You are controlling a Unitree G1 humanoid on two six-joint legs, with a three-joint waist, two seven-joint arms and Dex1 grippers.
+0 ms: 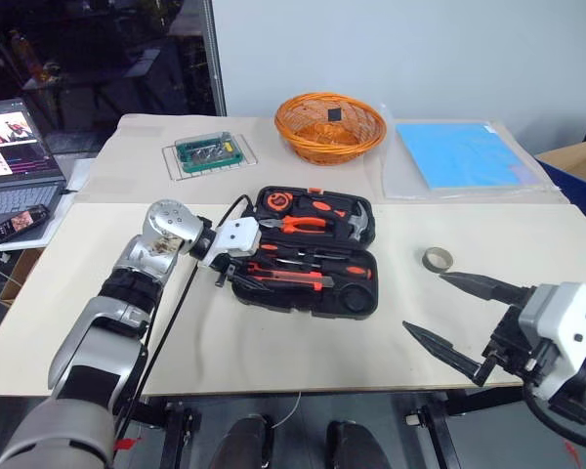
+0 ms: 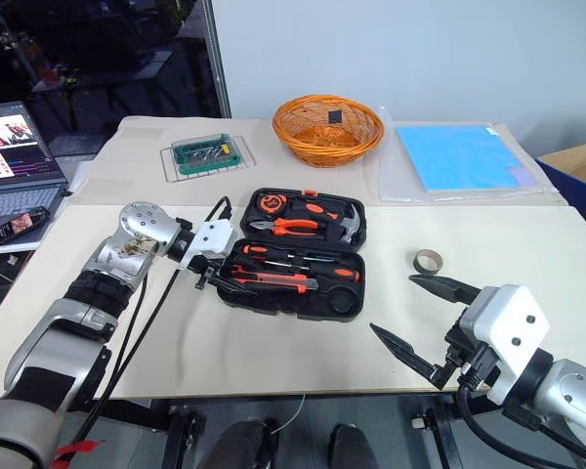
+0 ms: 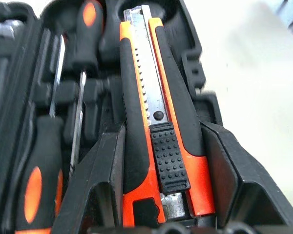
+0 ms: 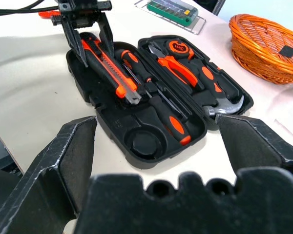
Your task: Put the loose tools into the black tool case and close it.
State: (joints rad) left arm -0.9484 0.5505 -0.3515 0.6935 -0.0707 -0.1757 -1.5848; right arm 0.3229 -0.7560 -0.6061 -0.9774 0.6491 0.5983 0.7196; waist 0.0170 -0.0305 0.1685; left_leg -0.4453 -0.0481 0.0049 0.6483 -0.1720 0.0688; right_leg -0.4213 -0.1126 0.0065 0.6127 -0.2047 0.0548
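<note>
Black tool case (image 1: 308, 256) lies open on the tabletop (image 1: 273, 342), both halves flat. Left gripper (image 1: 236, 275) is at the case's near-left end, jaws either side of the utility knife (image 3: 158, 122), grasping its butt end; the knife lies lengthwise in the front half, running away from the jaws (whether it's fully seated in its recess, can't tell). Just beside the knife, further into the case: two black-handled screwdrivers (image 4: 156, 100). The round recess (image 4: 145, 142) at the far end from the left jaws holds nothing. Back half carries pliers (image 1: 303, 224), tape measure (image 1: 276, 201) and hammer (image 1: 356, 223).

Right gripper (image 1: 464, 318) hangs over the tabletop's near-right edge, jaws released and spread wide, nothing between them. Grey tape roll (image 1: 437, 259) sits loose on the tabletop just beyond the right jaws' upper tip, between them and the case, not touching either.

Orange basket (image 1: 330, 126) and green bit tray (image 1: 208, 151) sit well behind the case.
</note>
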